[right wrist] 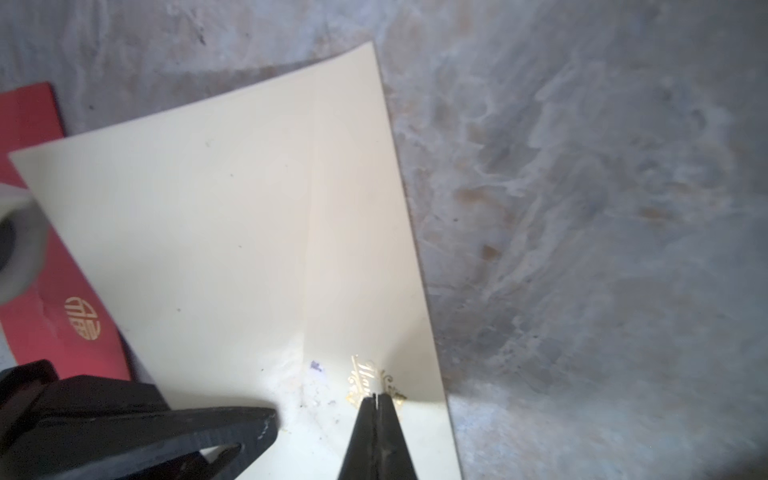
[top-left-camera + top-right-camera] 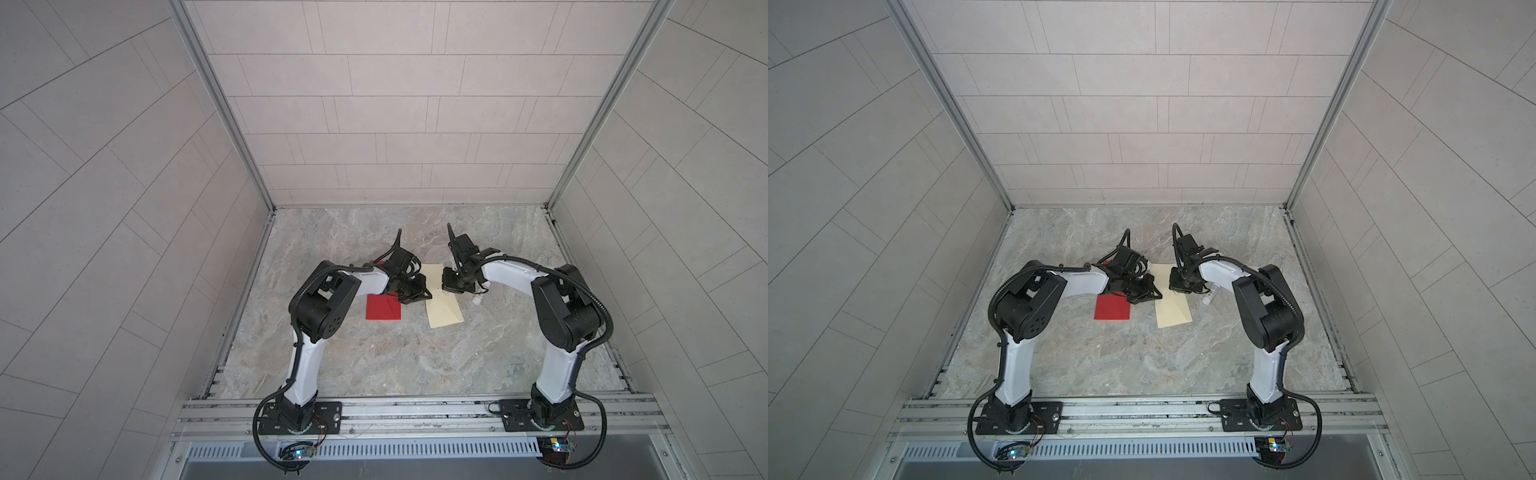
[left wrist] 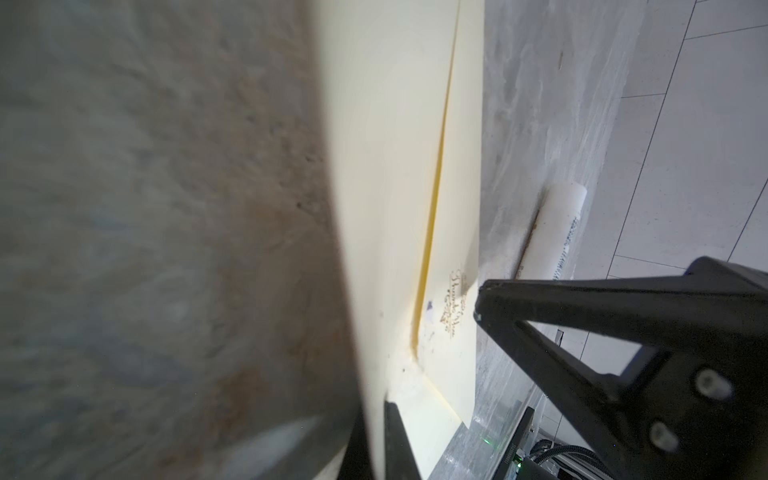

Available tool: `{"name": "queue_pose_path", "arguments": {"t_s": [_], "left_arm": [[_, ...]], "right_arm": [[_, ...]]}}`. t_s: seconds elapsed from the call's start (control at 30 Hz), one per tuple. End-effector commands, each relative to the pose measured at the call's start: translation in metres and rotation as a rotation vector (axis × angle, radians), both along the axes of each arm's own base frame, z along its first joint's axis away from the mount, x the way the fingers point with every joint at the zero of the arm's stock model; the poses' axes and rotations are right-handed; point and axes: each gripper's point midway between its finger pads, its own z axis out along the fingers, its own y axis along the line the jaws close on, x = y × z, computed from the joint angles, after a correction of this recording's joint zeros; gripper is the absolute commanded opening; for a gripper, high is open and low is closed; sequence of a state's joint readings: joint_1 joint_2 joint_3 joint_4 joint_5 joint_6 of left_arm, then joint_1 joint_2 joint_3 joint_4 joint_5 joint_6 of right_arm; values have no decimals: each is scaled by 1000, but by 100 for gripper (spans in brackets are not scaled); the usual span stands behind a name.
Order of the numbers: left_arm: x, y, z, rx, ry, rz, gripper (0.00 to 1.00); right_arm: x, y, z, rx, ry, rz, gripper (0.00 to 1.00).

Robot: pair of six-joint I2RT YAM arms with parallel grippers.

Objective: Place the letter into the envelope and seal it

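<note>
Right hand is resting closed on the flap of the envelope. The left hand, closed on its edge, should, I think, hold it flat during lifting.

A cream envelope with gold script and diagonal flap seams lies near the middle of the marbled table, one edge raised off the surface. A flat red letter with a gold emblem lies just beside it, toward the table's left edge.
</note>
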State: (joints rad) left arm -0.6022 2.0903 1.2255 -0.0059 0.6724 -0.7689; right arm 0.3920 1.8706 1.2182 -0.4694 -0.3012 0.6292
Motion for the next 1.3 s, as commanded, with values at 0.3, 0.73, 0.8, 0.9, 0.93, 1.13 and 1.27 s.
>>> {"name": "queue_pose_path", "arguments": {"t_s": [0.3, 0.73, 0.8, 0.9, 0.93, 1.13, 1.27], "left_arm": [[-8, 10, -9, 51, 35, 8, 0], [-1, 13, -12, 68, 31, 43, 0], [-1, 13, -13, 70, 35, 47, 0], [-1, 13, -14, 75, 37, 53, 0], [-1, 14, -15, 77, 38, 54, 0], [-1, 16, -17, 87, 41, 60, 0], [-2, 16, -16, 90, 41, 57, 0]], "right_arm": [[-8, 26, -28, 48, 110, 49, 0], [-60, 8, -53, -120, 253, 102, 0], [-67, 8, -55, -127, 272, 111, 0], [-75, 4, -56, -139, 290, 112, 0], [-78, 4, -56, -142, 294, 115, 0], [-89, 1, -57, -161, 312, 127, 0], [-87, -9, -59, -203, 305, 98, 0]]}}
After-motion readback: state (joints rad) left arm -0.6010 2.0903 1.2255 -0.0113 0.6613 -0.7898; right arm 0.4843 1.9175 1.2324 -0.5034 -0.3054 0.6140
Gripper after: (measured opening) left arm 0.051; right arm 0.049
